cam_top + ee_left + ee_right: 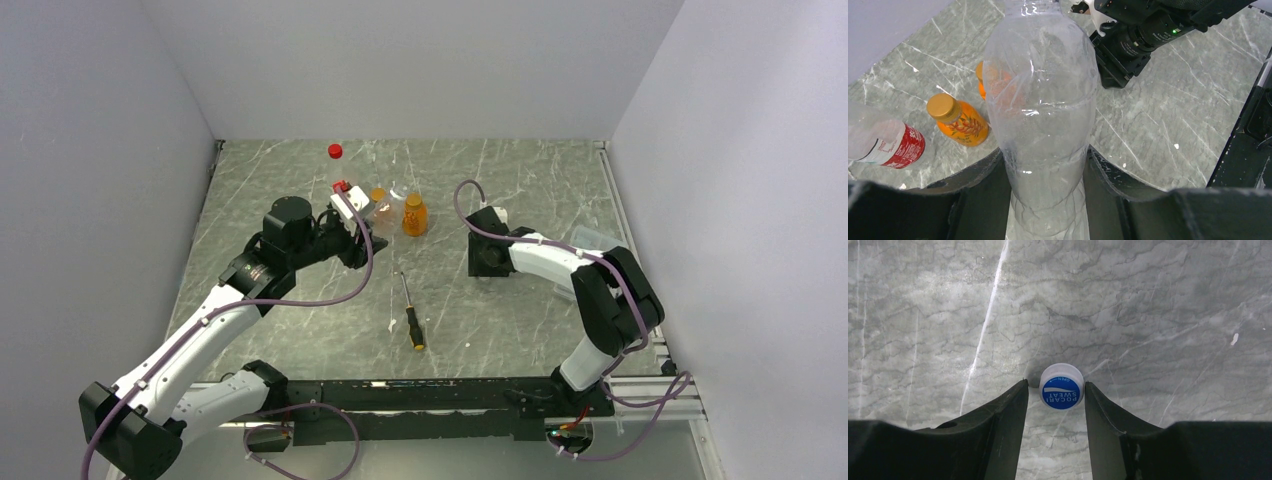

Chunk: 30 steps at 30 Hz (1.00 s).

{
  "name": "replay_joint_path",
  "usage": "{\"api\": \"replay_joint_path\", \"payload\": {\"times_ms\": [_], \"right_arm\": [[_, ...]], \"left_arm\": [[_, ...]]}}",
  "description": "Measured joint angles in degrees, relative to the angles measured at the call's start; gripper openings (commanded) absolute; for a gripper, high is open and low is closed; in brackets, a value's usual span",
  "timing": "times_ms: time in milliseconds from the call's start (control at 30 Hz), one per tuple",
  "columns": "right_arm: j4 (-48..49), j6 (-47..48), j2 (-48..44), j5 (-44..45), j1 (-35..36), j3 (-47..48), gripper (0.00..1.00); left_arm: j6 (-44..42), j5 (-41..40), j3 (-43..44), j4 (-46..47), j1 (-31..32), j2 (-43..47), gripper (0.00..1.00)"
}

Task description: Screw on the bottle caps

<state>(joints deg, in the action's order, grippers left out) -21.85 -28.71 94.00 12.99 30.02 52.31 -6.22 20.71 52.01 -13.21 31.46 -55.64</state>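
Viewing the marble table (pixel 300 330) from left to right: the left gripper (pixel 1045 167) has its fingers (pixel 973 185) clamped on the lower body of a clear, unlabelled bottle (pixel 1043 100). Near it is a bottle with a red-and-white label (pixel 895 145), its print too small to read. Two amber bottles (pixel 960 122) are close by, one wearing a gold cap (pixel 942 106). A red cap (pixel 335 151) sits on the red-and-white-labelled bottle, toward the back wall. A black-and-orange screwdriver (pixel 411 318) lies mid-table. At right, the right gripper (pixel 1056 385) stands narrowly open around a blue cap (pixel 1061 392) lying on the marble, printed "POCARI SWEAT" and "OPEN". One finger touches its rim; the other leaves a sliver of marble between.
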Motion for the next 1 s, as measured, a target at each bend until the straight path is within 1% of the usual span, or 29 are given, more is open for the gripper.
{"api": "replay_joint_path", "payload": {"times_ms": [100, 200, 433, 500, 567, 667, 800, 867, 1000], "right_arm": [[0.4, 0.0, 0.3, 0.0, -0.3, 0.0, 0.43], [0.7, 0.2, 0.3, 0.0, -0.4, 0.0, 0.38], [1.1, 0.8, 0.5, -0.1, -0.5, 0.0, 0.17], [1.0, 1.0, 0.5, -0.2, -0.5, 0.0, 0.14], [0.4, 1.3, 0.3, -1.2, -0.5, 0.3, 0.14], [-3.3, 2.5, -2.4, -4.9, -0.5, 1.5, 0.14], [-8.0, 4.2, -10.1, -12.2, -1.2, 7.1, 0.13], [-8.6, 4.8, -14.8, -17.0, -2.6, 10.5, 0.13], [-8.3, 5.7, -23.9, -30.5, -7.7, 14.3, 0.14]], "left_arm": [[-0.2, 0.0, 0.0, -0.1, 0.0, 0.0, 0.38], [-0.2, 0.0, 0.0, -0.1, 0.0, 0.0, 0.37], [-0.2, 0.6, 0.0, 0.0, 0.0, -1.3, 0.36], [-0.4, 1.3, 0.0, 0.0, 0.0, -2.2, 0.36], [-0.9, 2.7, 0.0, 0.0, 0.0, -3.1, 0.34], [-2.4, 6.9, 0.0, -0.5, -0.1, -4.2, 0.35], [-5.1, 15.0, 0.0, -1.7, 0.0, -5.3, 0.33], [-6.1, 18.9, 0.0, -2.6, 0.0, -6.1, 0.30], [-7.2, 25.5, 0.5, -4.7, 0.0, -7.6, 0.29]]}}
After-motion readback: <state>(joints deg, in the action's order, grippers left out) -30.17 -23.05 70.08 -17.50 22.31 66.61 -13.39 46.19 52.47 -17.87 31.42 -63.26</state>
